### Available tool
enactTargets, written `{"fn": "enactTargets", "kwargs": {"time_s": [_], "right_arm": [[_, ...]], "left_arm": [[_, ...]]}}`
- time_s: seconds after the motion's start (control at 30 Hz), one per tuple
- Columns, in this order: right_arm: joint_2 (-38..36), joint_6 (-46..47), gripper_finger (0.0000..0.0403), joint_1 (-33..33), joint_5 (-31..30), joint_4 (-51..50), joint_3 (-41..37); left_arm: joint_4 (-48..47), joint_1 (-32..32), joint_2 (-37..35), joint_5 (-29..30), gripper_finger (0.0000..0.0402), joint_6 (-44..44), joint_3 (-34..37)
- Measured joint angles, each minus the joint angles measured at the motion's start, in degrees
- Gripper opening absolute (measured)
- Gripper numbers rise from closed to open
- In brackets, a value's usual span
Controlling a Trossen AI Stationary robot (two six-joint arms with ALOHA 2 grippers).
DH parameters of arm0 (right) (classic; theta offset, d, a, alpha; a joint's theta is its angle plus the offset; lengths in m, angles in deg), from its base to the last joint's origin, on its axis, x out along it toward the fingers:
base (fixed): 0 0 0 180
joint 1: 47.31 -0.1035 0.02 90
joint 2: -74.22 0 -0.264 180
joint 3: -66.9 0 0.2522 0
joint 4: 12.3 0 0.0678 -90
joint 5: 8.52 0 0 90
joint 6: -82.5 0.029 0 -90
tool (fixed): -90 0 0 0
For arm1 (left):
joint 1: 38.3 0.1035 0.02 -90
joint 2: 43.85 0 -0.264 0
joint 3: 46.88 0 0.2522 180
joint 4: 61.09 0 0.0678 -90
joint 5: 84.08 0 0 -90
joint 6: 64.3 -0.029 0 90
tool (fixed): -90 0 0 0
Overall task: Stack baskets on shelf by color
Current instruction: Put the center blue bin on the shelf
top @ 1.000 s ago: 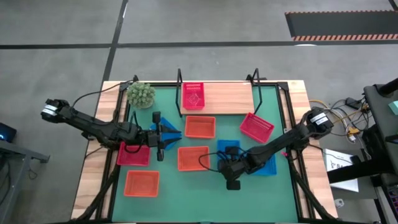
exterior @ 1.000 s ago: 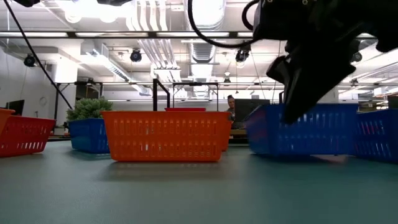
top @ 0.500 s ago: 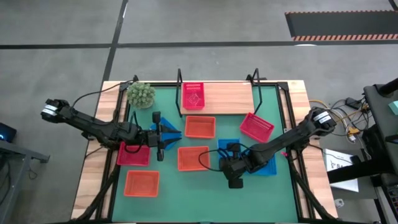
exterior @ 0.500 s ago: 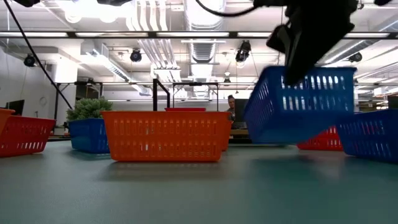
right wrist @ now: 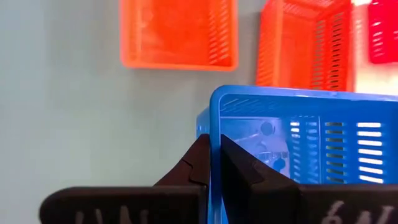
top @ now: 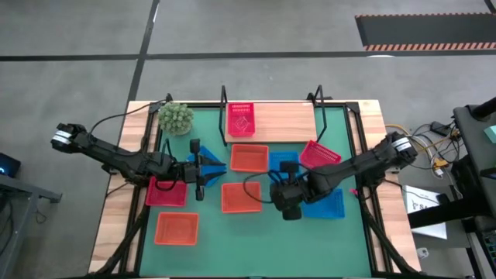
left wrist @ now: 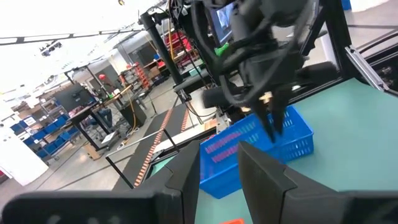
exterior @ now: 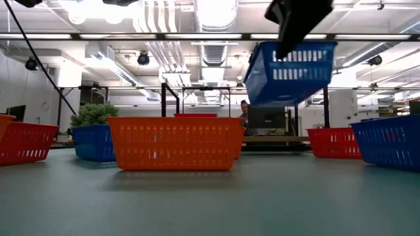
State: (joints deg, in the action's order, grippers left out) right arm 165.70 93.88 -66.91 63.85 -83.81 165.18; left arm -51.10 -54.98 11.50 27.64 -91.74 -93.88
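Observation:
My right gripper (right wrist: 214,158) is shut on a blue basket (exterior: 292,72) and holds it high above the green mat (top: 256,236), left of a second blue basket (top: 329,203) that rests on the mat. The shelf (top: 287,120) stands at the far edge with one red-pink basket (top: 241,118) on its left end. My left gripper (left wrist: 219,152) hangs level over the mat's left half, its fingers a little apart with nothing between them. A third blue basket (top: 219,165) sits on the mat below it, partly hidden. My right gripper pinches one wall of the blue basket at its rim (right wrist: 212,127), one finger outside and one inside. The fingers (exterior: 289,39) come from above, slanting down. The basket hangs tilted below them, clear of the mat.
On the mat lie three orange baskets (top: 249,157) (top: 240,198) (top: 177,229) and two red-pink ones (top: 167,192) (top: 320,157). A potted plant (top: 176,118) stands at the far left corner. The shelf's middle and right are bare board.
My right gripper has risen and gone toward the far edge, tipping as it went, still shut on the blue basket. The basket has come up off the mat and now hangs tilted, well above the orange basket's rim.

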Motion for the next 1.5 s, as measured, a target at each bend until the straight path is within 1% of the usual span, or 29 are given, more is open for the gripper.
{"fn": "enactTargets", "kwargs": {"time_s": [0.23,0.4,0.47,0.57,0.7,0.8,1.0,1.27,1.37,1.5], "right_arm": [[-0.07,-10.23,0.0012,8.93,-0.48,0.47,1.2],[-0.04,-18.8,0.0012,17.79,-0.35,4.98,0.11],[0.04,-22.39,0.0012,21.6,0.59,6.95,-0.26],[0.04,-26.39,0.0012,27.54,5.04,10.45,-1.23],[0.09,-30.39,0.0012,34.43,12.16,17.74,-3.26],[0.09,-32.25,0.0012,37.88,15.03,23.07,-5.11],[0.09,-33.59,0.0012,41.49,15.08,24.59,-7.39],[0.09,-33.97,0.0012,41.61,15.31,32.2,-12.59],[0.09,-33.75,0.0012,41.64,17.84,35.14,-13.53],[0.57,-32.66,0.0012,41.61,19.77,38.53,-14.06]], "left_arm": [[0.01,0.01,0.0,0.0,0.009,0.02,0.0],[0.01,0.01,0.0,0.0,0.009,0.02,0.0],[0.01,0.01,0.0,0.0,0.009,0.0,0.0],[0.01,0.01,0.0,-0.02,0.009,0.0,0.0],[0.0,0.01,0.0,-0.02,0.009,-0.45,0.0],[0.01,0.01,0.0,-0.02,0.009,-0.53,0.0],[0.31,0.01,0.0,0.0,0.009,-1.92,0.0],[1.61,0.06,0.02,0.0,0.009,-3.43,0.0],[1.62,0.05,0.02,0.0,0.009,-3.52,0.0],[1.68,0.05,0.02,0.0,0.009,-3.54,0.0]]}}
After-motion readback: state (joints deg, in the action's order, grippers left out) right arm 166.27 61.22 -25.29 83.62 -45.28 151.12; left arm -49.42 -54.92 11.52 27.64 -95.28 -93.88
